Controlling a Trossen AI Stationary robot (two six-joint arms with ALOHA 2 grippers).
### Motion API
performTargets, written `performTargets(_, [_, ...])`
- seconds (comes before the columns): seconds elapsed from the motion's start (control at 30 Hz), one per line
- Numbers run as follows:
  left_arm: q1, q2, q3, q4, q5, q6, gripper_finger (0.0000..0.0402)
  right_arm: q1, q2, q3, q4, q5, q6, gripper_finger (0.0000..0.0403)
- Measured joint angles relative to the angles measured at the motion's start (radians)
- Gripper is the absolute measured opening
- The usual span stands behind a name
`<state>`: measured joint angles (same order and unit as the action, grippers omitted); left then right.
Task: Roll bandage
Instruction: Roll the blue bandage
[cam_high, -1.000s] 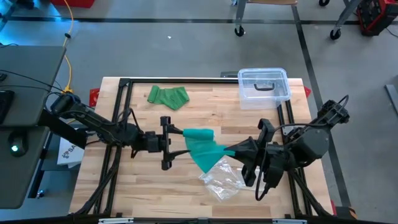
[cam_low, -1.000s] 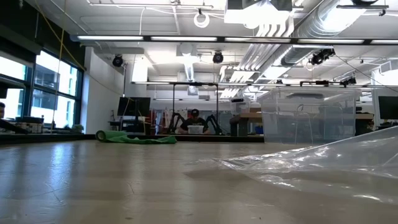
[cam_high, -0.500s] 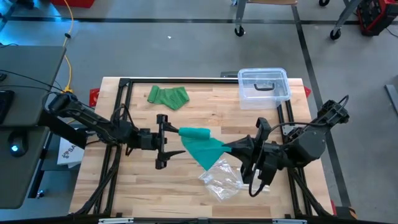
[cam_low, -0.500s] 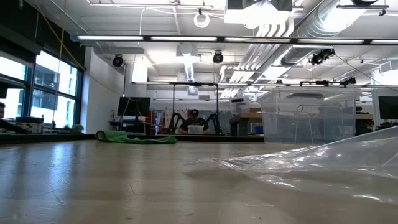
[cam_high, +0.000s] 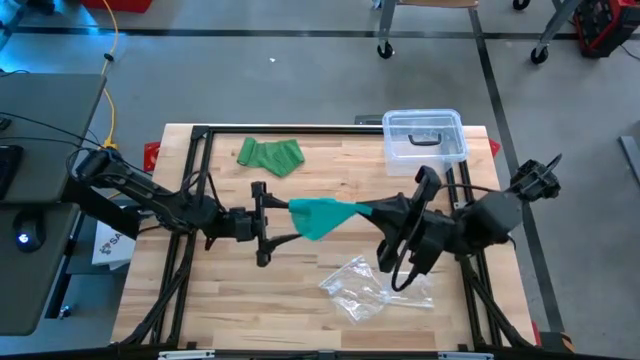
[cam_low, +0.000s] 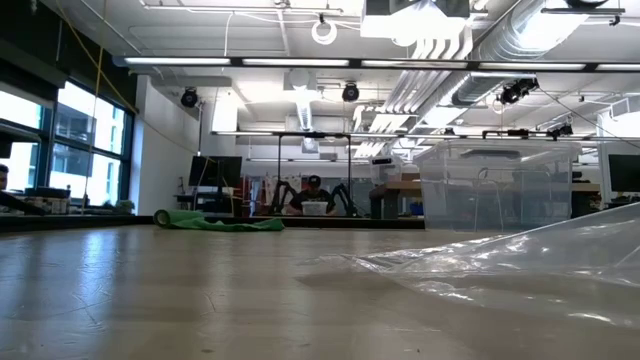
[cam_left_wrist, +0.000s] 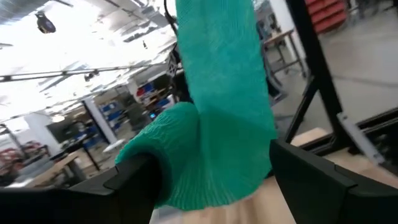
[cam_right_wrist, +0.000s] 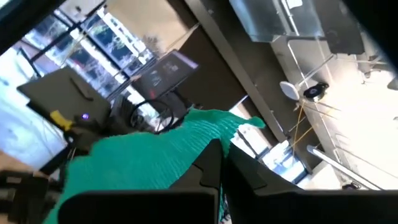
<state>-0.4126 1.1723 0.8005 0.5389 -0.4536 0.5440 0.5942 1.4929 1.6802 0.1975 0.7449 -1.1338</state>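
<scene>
teal bandage (cam_high: 320, 215) hangs in the air between the two grippers, over the middle of the wooden table (cam_high: 330, 170), not touching the wood. right gripper (cam_high: 372, 212) has its fingers pinched together on one end of the teal bandage; in the right wrist view the cloth (cam_right_wrist: 155, 155) spreads out forward from the closed fingertips. left gripper (cam_high: 262, 222) sits at the other end with fingers spread wide; in the left wrist view the bandage (cam_left_wrist: 217, 124) fills the gap between the two dark fingers (cam_left_wrist: 134, 177), bunched and folded there, can't tell if the pads press on it. the two grippers face each other, tips near, the bandage stretched and sagging between them.

beyond the left gripper's far side, near the table's back edge, a second green bandage (cam_high: 270, 155) lies crumpled flat. a clear plastic bin (cam_high: 425, 138) with a dark handle sits at the back corner on the right arm's side. crinkled clear plastic wrap (cam_high: 362, 288) lies on the wood just in front of the right gripper, apart from it. low view shows the green bandage (cam_low: 220, 222) far off and the wrap (cam_low: 520, 265) close up.
</scene>
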Motion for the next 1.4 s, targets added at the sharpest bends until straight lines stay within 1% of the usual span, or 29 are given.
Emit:
performTargets(0.17, [0.007,0.028,0.000,-0.030,-0.029,0.011,0.0285,-0.012,0.000,0.000,0.041,-0.062,0.001,0.0000])
performTargets(0.27, [0.015,0.058,0.000,-0.054,-0.032,0.005,0.0285,-0.013,0.000,0.000,0.102,-0.073,-0.030,0.0000])
performTargets(0.37, [0.021,0.087,0.000,-0.042,-0.032,0.003,0.0285,-0.018,0.000,0.000,0.158,-0.079,-0.081,0.0000])
performTargets(0.47, [0.021,0.110,0.000,-0.036,-0.032,-0.006,0.0285,-0.029,0.000,0.006,0.172,-0.090,-0.105,0.0000])
performTargets(0.53, [0.021,0.121,0.000,-0.027,-0.031,-0.015,0.0285,-0.043,0.000,0.018,0.148,-0.097,-0.090,0.0000])
performTargets(0.7, [0.021,0.150,0.000,-0.005,-0.041,-0.055,0.0285,-0.082,0.000,0.028,0.116,-0.151,-0.004,0.0000])
performTargets(0.83, [0.021,0.176,0.000,0.040,-0.125,-0.071,0.0285,-0.093,0.000,0.028,0.062,-0.203,0.050,0.0000])
performTargets(0.97, [0.024,0.195,0.000,0.090,-0.171,-0.079,0.0278,-0.097,0.000,0.028,0.031,-0.264,0.115,0.0000])
performTargets(1.07, [0.024,0.202,0.000,0.120,-0.174,-0.079,0.0255,-0.097,0.000,0.028,0.029,-0.277,0.130,0.0000])
performTargets(1.17, [0.024,0.205,0.000,0.119,-0.173,-0.079,0.0213,-0.097,0.000,0.028,0.029,-0.279,0.131,0.0000])
performTargets(1.4, [0.024,0.205,0.000,0.118,-0.161,-0.080,0.0073,-0.096,0.000,0.028,0.033,-0.281,0.135,0.0000])
